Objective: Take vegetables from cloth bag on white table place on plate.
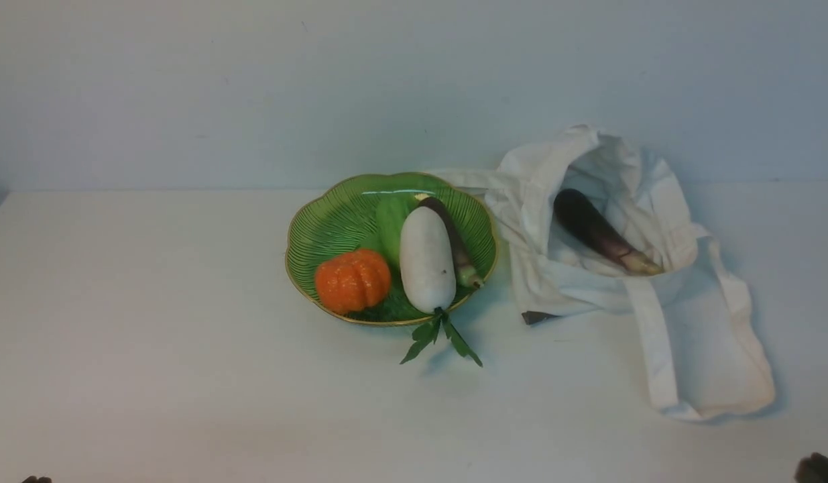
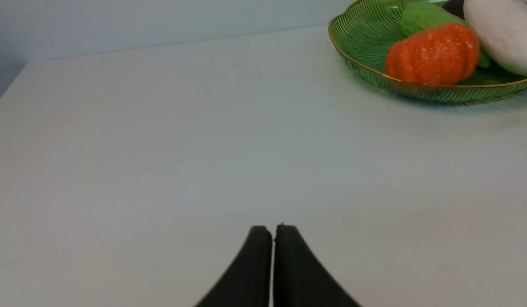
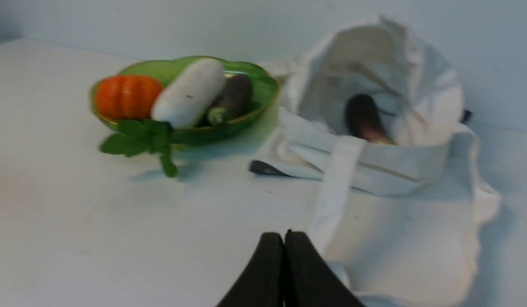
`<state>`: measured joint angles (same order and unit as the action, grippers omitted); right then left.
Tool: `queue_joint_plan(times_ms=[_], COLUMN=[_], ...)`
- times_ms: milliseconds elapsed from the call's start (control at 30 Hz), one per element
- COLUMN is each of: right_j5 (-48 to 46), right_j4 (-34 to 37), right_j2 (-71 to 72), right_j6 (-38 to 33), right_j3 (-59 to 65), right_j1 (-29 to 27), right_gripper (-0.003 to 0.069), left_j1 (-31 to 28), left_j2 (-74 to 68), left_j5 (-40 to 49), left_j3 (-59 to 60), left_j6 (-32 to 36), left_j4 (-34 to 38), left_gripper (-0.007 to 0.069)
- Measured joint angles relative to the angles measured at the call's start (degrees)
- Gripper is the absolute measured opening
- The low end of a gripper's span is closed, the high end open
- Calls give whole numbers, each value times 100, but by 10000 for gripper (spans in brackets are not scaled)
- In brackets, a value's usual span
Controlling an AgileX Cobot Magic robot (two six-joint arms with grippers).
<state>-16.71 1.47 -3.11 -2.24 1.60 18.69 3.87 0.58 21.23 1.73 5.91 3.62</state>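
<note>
One slim dark purple eggplant (image 1: 605, 232) left in the off-white cloth tote bag (image 1: 688, 335); both hands clenched, grasping nothing.

Fat white radish with green leafy top (image 1: 426, 259) and a second purple eggplant (image 1: 456, 241) already lie in the round green ribbed plate (image 1: 326, 221), beside the ribbed orange pumpkin (image 1: 352, 280). Left hand (image 2: 273, 230) and right hand (image 3: 283, 235) are above the near edge of the white table (image 1: 152, 335), well apart from the bag. Next move, likely: right hand draws back out of view, leaving the eggplant in the bag. It looks glossy, smooth, stem end nearer.
</note>
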Motion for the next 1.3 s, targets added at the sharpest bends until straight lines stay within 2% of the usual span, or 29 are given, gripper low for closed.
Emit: queue_joint_plan(times_ms=[67,167,267,1300], right_j5=[-332,-346,-347,-364], right_j4=[0,0,0,0], right_j2=[318,359,367,371], right_j6=[-5,-5,-5,-87], right_j3=[-5,-5,-5,-5], right_j1=[-608,-1138,-1382,-1431], right_gripper=[-15,-15,-15,-15], left_j1=[0,0,0,0], left_j2=[0,0,0,0], left_j5=[0,0,0,0], left_j3=[0,0,0,0], left_j6=[0,0,0,0], left_j4=[0,0,0,0], left_gripper=[-5,-5,-5,-5])
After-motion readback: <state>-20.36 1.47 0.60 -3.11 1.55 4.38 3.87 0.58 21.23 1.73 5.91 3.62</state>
